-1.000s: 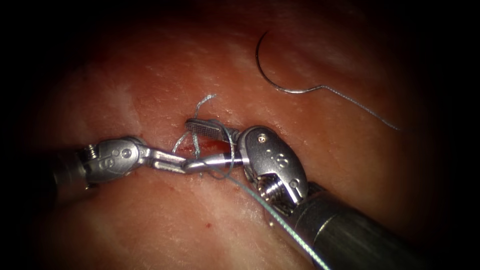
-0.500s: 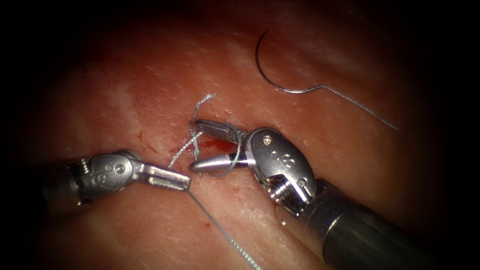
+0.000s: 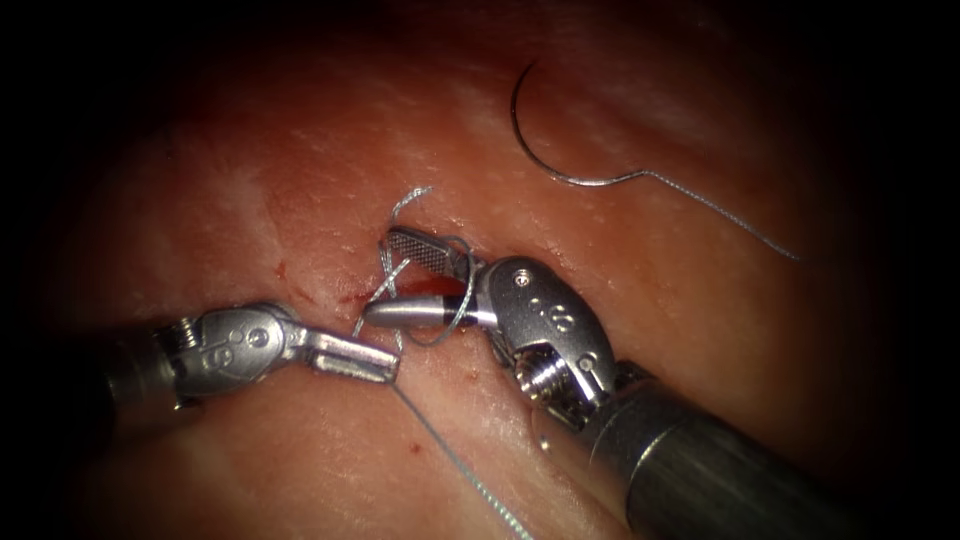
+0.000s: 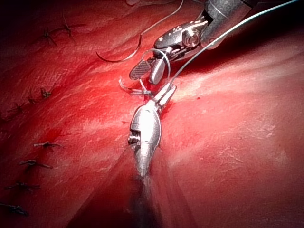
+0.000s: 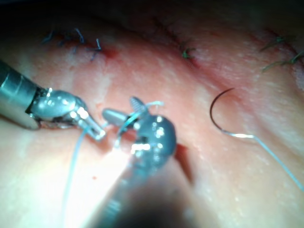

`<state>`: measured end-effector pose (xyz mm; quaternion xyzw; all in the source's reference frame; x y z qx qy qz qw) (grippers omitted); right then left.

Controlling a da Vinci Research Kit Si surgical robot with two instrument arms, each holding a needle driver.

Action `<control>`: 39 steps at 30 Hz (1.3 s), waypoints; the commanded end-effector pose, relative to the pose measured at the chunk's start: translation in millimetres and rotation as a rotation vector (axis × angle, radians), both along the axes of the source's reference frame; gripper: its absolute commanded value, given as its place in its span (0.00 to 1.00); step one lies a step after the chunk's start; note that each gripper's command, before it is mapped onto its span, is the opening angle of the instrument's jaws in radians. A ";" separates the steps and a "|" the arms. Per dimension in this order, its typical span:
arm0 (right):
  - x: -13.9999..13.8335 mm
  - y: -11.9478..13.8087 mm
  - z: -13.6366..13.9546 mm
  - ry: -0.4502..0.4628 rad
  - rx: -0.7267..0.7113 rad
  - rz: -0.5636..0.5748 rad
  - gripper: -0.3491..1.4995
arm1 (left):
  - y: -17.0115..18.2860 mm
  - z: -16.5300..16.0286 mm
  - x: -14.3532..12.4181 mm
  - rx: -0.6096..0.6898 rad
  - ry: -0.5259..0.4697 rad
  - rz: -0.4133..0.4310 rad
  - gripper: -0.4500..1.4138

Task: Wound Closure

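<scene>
tissue [image 3: 300, 130], 1 needle [image 3: 535, 140], 2 tools

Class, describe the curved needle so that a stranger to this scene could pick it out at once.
Start at the tissue and find the right tool, its open jaws over the cut. Look up and right of it: the needle lies loose on the surface, held by neither tool. Unlike the soft thread trailing from it, it is a stiff, dark, smooth arc.

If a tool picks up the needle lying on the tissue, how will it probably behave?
The needle is a thin, smooth curve lying free, so it may pivot or slip in the jaws. It probably stays stiff. The thread trailing from it looks limp and should follow.
</scene>
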<state>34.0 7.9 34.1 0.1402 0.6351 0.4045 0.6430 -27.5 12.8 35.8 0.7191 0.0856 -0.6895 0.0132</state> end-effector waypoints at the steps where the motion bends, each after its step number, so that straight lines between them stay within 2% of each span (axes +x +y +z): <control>1: 0.6 0.6 0.6 -0.005 0.001 0.003 0.58 | 0.1 0.6 -0.4 0.000 0.000 0.000 0.00; 6: -0.4 1.9 1.5 -0.068 0.106 0.092 0.62 | 0.3 -0.2 -0.9 0.012 0.001 -0.002 0.00; 8: -0.5 2.2 2.2 -0.123 0.152 0.101 0.63 | 0.1 -0.8 -1.2 0.007 0.002 -0.002 0.00; 14: -0.3 3.2 4.7 -0.158 0.234 0.102 0.64 | 0.0 -2.2 -1.7 0.001 0.004 -0.001 0.00; 19: 1.3 2.8 7.6 -0.126 0.289 0.092 0.64 | 0.3 -2.3 -1.7 0.002 0.011 0.004 0.00; 21: 1.7 2.8 7.8 -0.121 0.293 0.090 0.64 | 0.3 -2.2 -1.7 0.001 0.011 0.004 0.00; 28: 4.2 2.9 7.0 -0.083 0.296 0.065 0.64 | 0.2 -2.0 -1.5 -0.001 0.017 0.004 0.00; 33: 4.6 3.0 6.5 -0.059 0.293 0.060 0.64 | 0.2 -1.7 -1.2 -0.003 0.022 0.000 0.00; 37: 4.5 3.0 6.4 -0.056 0.292 0.062 0.54 | 0.1 -1.5 -1.2 -0.006 0.033 -0.003 0.00; 38: 4.6 3.1 6.5 -0.057 0.292 0.063 0.46 | 0.1 -1.5 -1.2 -0.006 0.033 -0.002 0.00; 39: 4.7 3.1 6.5 -0.057 0.292 0.064 0.31 | 0.1 -1.4 -1.1 -0.007 0.037 -0.002 0.00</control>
